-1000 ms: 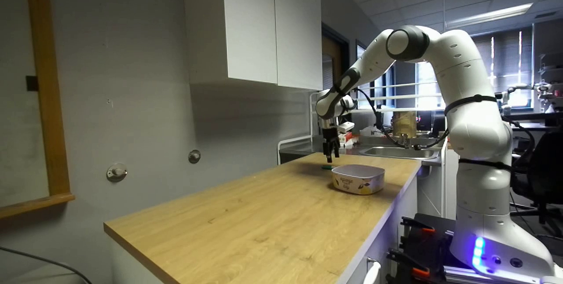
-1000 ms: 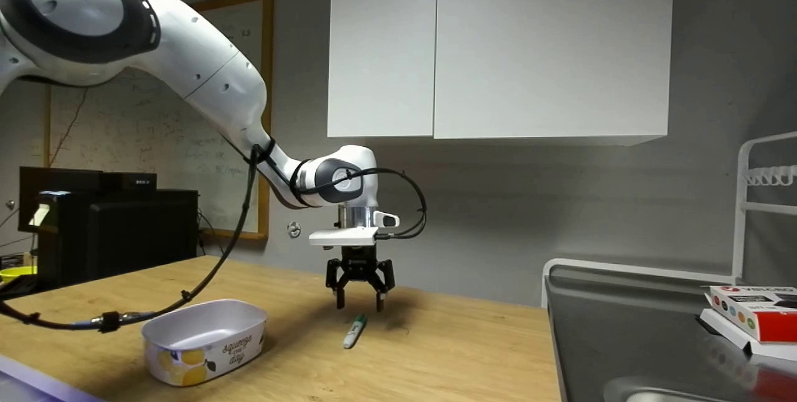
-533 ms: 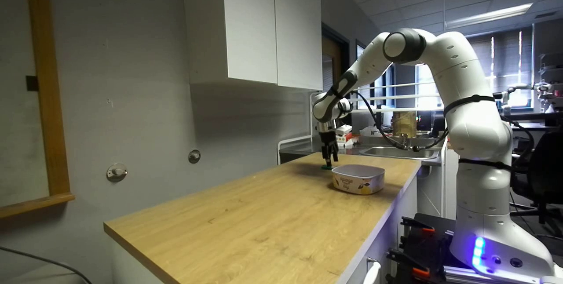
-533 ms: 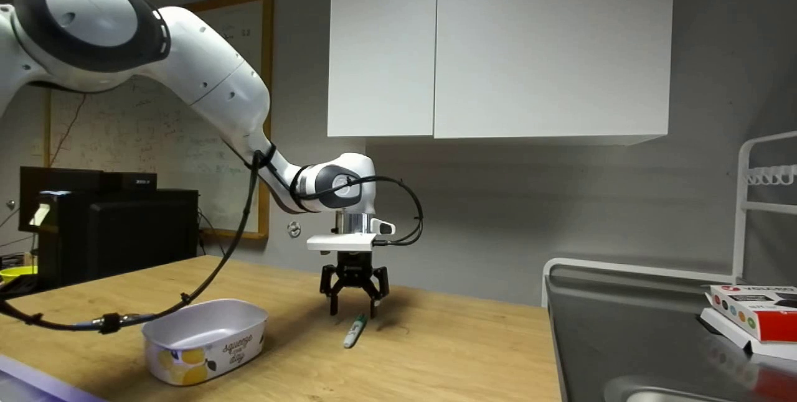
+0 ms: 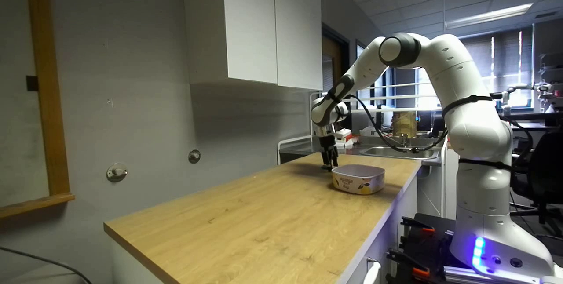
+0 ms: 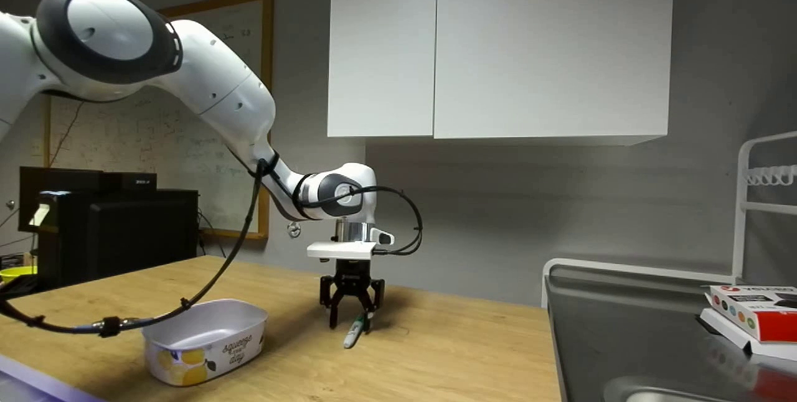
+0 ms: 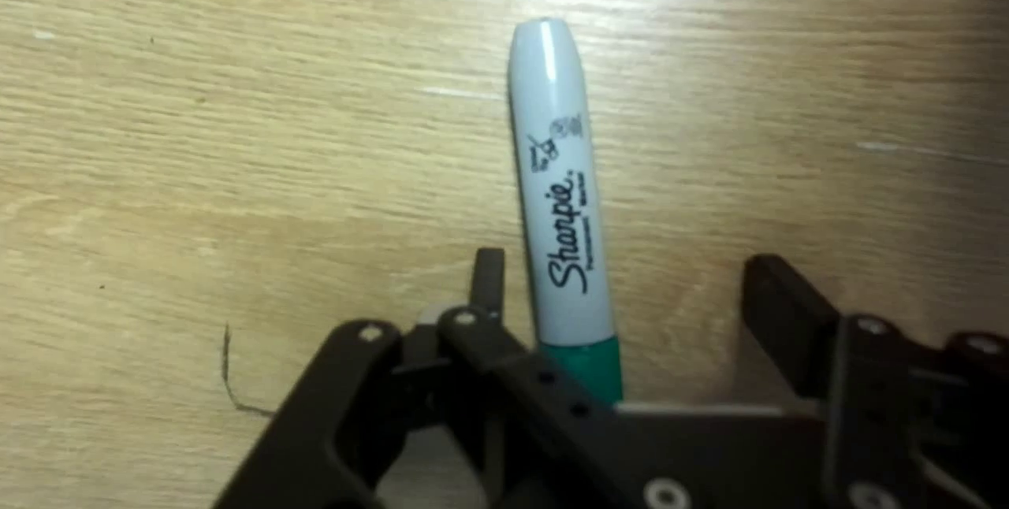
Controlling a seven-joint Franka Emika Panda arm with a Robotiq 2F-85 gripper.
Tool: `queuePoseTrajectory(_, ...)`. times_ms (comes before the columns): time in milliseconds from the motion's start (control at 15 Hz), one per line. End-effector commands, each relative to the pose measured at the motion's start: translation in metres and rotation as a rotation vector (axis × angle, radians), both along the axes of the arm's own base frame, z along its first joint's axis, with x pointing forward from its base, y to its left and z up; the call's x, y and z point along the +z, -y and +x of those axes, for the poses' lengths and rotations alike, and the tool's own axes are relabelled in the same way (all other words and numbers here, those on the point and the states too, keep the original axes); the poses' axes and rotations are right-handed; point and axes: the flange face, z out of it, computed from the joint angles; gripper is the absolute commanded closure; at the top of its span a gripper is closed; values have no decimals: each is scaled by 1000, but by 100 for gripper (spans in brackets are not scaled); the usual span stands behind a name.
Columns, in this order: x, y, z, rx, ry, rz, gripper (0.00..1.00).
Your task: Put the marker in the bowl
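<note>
The marker, grey-white with a green cap, lies on the wooden counter in an exterior view [image 6: 352,335] and in the wrist view [image 7: 561,194]. In an exterior view [image 5: 332,167] my gripper hides most of it. My gripper [image 6: 350,327] is low at the counter, fingers pointing down, around the cap end. In the wrist view [image 7: 625,265] the fingers are apart with the marker between them. The marker is close to the left finger, with a wide gap to the right one. The bowl, a pale oblong container with lemons, stands beside the gripper in both exterior views [image 5: 352,183] [image 6: 233,353].
The wooden counter [image 5: 246,213] runs along the wall under a white cabinet [image 6: 535,47]. A metal sink [image 5: 398,152] and a red-and-white box [image 6: 756,315] are beyond one end. A cable loop [image 6: 236,246] hangs from the arm near the bowl.
My gripper has come down from above the marker to counter level around its cap end. The gap between the fingers looks slightly narrower. Marker and bowl have not moved.
</note>
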Motion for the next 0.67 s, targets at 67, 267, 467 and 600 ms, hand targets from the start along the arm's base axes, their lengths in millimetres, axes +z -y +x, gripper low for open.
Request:
queuePoseTrajectory(67, 2, 2, 8, 17, -4, 7, 58)
queuePoseTrajectory(267, 9, 4, 10, 18, 8, -3, 80)
queuePoseTrajectory(467, 27, 5, 9, 10, 36, -25, 99)
queuePoseTrajectory(600, 51, 5, 7, -1, 81, -53, 94)
